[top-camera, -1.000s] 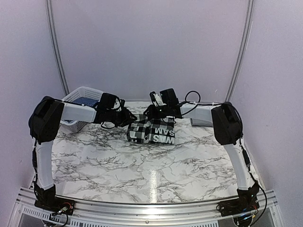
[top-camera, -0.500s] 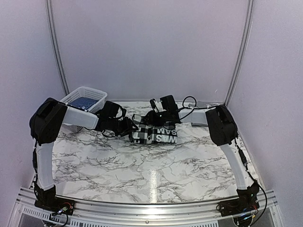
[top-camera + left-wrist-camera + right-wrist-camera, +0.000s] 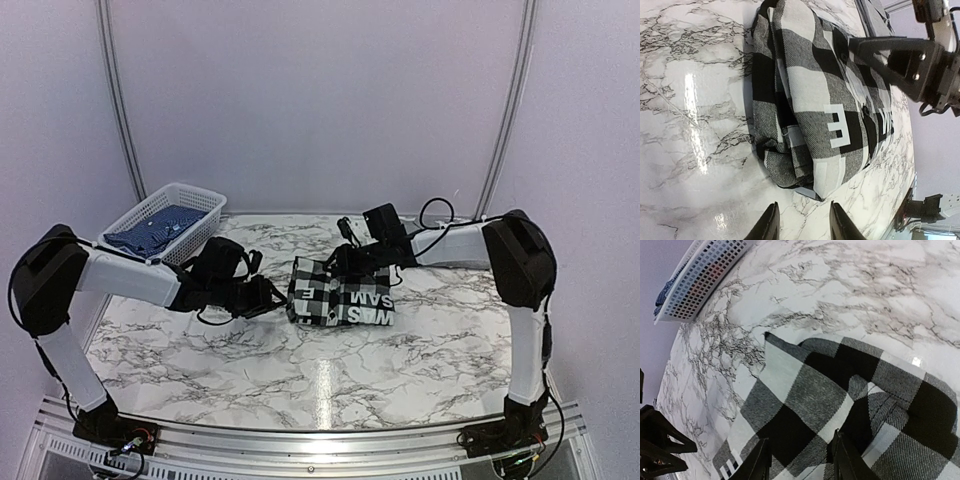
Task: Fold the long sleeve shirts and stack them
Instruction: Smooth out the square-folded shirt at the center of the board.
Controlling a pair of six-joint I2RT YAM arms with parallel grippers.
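We see one black-and-white checked shirt (image 3: 340,293), folded into a compact bundle, lying on the marbled surface (image 3: 320,380) around mid-table, a little toward the far side. Its long axis runs left to right in the top view, with the black band of white block letters (image 3: 365,305) along the near edge. The left end effector (image 3: 803,215) hangs low just off the bundle's left short end, fingers spread and holding nothing. From its wrist view the shirt lies straight ahead, near but apart from the fingertips, with the layered fold edges facing it. The right end effector (image 3: 801,450) is over the far edge of the bundle, fingers also spread, with checked cloth filling the space beneath them; we cannot tell whether the tips touch the cloth. The right arm is therefore the nearer of the two, and the left would have to travel rightward along the shirt's long axis to reach it. A white basket (image 3: 212,203) holding a blue cloth (image 3: 155,230) stands well apart at the far left. We judge the folding of this shirt done or nearly so; what remains is placing it.
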